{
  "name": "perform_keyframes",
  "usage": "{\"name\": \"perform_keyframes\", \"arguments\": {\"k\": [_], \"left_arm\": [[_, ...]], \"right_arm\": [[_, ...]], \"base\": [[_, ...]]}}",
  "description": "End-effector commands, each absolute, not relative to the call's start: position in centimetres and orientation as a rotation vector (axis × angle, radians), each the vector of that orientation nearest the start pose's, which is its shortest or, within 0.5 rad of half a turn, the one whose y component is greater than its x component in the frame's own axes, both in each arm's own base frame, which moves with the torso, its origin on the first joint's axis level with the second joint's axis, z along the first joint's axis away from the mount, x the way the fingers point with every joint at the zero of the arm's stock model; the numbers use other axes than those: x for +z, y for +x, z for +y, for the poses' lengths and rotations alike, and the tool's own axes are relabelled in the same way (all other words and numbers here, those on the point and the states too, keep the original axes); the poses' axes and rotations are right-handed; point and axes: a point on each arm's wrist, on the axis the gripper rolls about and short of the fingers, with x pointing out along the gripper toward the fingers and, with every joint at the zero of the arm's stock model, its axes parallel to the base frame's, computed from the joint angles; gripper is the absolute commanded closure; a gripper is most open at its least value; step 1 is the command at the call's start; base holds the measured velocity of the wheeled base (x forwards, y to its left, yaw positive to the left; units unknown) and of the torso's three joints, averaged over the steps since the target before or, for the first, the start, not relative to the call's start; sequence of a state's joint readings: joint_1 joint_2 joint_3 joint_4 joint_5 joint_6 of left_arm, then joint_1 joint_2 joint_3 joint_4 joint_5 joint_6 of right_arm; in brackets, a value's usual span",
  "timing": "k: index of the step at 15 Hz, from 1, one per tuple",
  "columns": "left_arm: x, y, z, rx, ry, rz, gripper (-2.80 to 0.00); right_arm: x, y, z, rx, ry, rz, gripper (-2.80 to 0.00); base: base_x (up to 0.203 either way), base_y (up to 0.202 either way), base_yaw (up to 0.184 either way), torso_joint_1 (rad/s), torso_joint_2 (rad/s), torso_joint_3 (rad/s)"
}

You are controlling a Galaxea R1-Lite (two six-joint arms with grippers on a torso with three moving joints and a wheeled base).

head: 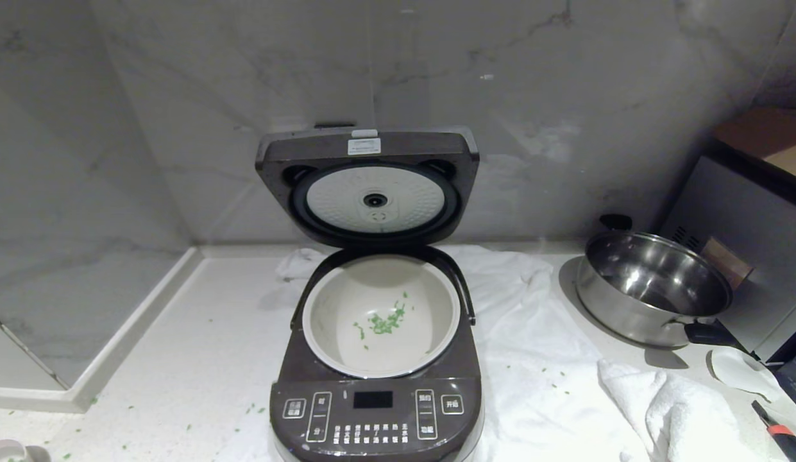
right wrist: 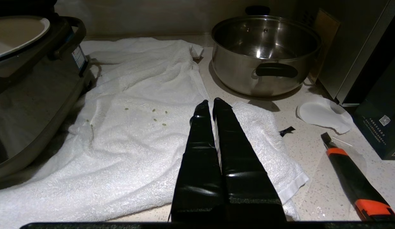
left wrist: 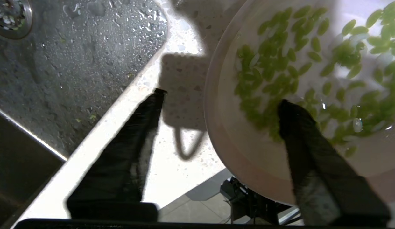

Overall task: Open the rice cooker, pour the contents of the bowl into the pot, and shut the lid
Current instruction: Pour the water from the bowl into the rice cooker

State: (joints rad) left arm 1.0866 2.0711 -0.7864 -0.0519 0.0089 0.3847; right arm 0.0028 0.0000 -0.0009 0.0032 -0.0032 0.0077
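The rice cooker [head: 372, 410] stands open in the middle of the head view, its lid [head: 372, 151] raised and the white inner plate facing me. A few green bits of the contents [head: 385, 321] lie in the white pot [head: 333, 321]. The left wrist view shows the pale pink bowl [left wrist: 242, 152] holding many green bits [left wrist: 273, 63]. My left gripper [left wrist: 221, 97] is open and straddles the bowl's rim: one finger [left wrist: 299, 127] is over the inside, the other [left wrist: 143, 127] is well clear outside. My right gripper [right wrist: 210, 101] is shut with nothing in it, above a white towel.
A steel pan [head: 654, 282] and a grey box appliance [head: 750, 218] stand at the right. White towels [head: 539, 333] lie under and beside the cooker. A box cutter [head: 782, 436] lies at the right front. A wet sink [left wrist: 73, 57] lies just beyond the bowl. Loose green bits [head: 253, 407] dot the counter.
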Motion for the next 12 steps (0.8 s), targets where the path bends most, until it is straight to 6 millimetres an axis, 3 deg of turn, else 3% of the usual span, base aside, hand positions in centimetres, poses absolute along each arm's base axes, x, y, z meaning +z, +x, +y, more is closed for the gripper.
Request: {"name": "perform_keyframes", "arguments": {"k": [1,12], "left_arm": [[1.73,13.97,26.58,0.702,-0.349,1.253,0.00],[1.80,13.77,26.18,0.696,-0.359,1.255,0.00]], "right_arm": [[7.53,-2.28,-0.01,0.000,0.008,0.003,0.00],[7.55,-2.29,-0.01,0.000,0.008,0.002,0.00]], "base": [[0.000,0.000,0.000,0.000,0.00,0.000],[0.000,0.000,0.000,0.000,0.00,0.000]]}}
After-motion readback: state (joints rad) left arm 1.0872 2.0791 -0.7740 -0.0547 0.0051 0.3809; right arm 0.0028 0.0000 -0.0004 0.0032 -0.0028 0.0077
